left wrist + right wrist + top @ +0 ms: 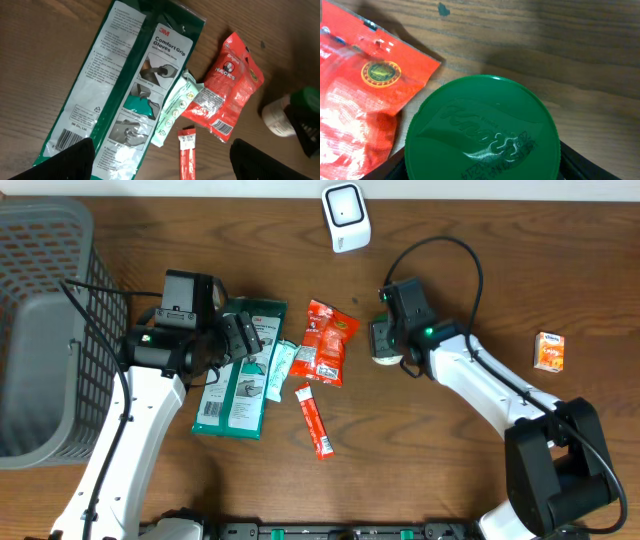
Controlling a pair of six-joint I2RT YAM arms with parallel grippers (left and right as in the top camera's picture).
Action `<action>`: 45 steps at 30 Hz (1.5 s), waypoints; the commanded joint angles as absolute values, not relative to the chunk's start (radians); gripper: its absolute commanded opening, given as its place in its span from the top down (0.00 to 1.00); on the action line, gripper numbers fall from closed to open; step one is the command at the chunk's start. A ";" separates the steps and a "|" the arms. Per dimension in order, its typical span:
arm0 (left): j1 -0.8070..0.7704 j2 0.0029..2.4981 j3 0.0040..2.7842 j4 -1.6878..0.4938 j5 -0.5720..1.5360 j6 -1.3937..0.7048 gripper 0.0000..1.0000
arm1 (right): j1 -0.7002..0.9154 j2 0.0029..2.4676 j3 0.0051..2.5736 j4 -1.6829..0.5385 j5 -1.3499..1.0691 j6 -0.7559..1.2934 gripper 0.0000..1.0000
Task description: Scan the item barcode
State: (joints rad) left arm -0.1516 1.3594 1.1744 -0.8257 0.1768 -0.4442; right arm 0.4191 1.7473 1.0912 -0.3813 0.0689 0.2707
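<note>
Overhead view of a brown wooden surface [450, 470] with two robot arms. The right end effector [383, 340] is clamped on a small pale jar [384, 361] with a green lid [482, 132], which is held just above the surface right of centre, just beside a red snack bag [328, 342]. A white barcode scanner [346, 218] stands well apart at the far edge.

The left end effector [238, 338] hovers with its fingers apart over a green glove packet [240, 380], holding nothing. A pale green sachet [283, 370] and a red stick packet [315, 420] lie nearby. A grey basket [40, 330] sits at the far left and a small orange box [549, 351] at the right.
</note>
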 commanded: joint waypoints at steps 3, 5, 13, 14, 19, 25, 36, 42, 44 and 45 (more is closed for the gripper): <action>-0.149 1.354 1.190 -0.825 0.167 -0.439 0.13 | 0.411 1.660 1.017 -0.270 0.086 0.291 0.63; -0.149 1.354 1.190 -0.825 0.167 -0.439 0.13 | 0.411 1.654 1.005 -0.263 0.087 0.290 0.63; -0.149 1.354 1.190 -0.825 0.167 -0.439 0.13 | 0.413 1.655 0.934 -0.255 0.084 0.280 0.55; -0.149 1.354 1.190 -0.825 0.167 -0.439 0.13 | 0.413 1.655 0.934 -0.259 0.082 0.280 0.53; -0.149 1.354 1.190 -0.825 0.167 -0.439 0.13 | 0.413 1.647 0.934 -0.282 0.053 0.280 0.32; -0.149 1.354 1.190 -0.825 0.167 -0.439 0.13 | 0.413 1.602 0.934 -0.342 0.051 0.260 0.21; -0.149 1.354 1.190 -0.825 0.167 -0.439 0.13 | 0.412 1.470 1.004 -0.522 0.051 0.236 0.14; -0.149 1.354 1.190 -0.825 0.167 -0.439 0.13 | 0.412 1.485 1.259 -0.834 0.051 0.347 0.18; -0.149 1.354 1.190 -0.825 0.167 -0.439 0.13 | 0.411 1.490 1.311 -0.894 0.051 0.363 0.18; -0.149 1.354 1.190 -0.825 0.167 -0.439 0.13 | 0.411 1.491 1.331 -0.916 0.052 0.362 0.17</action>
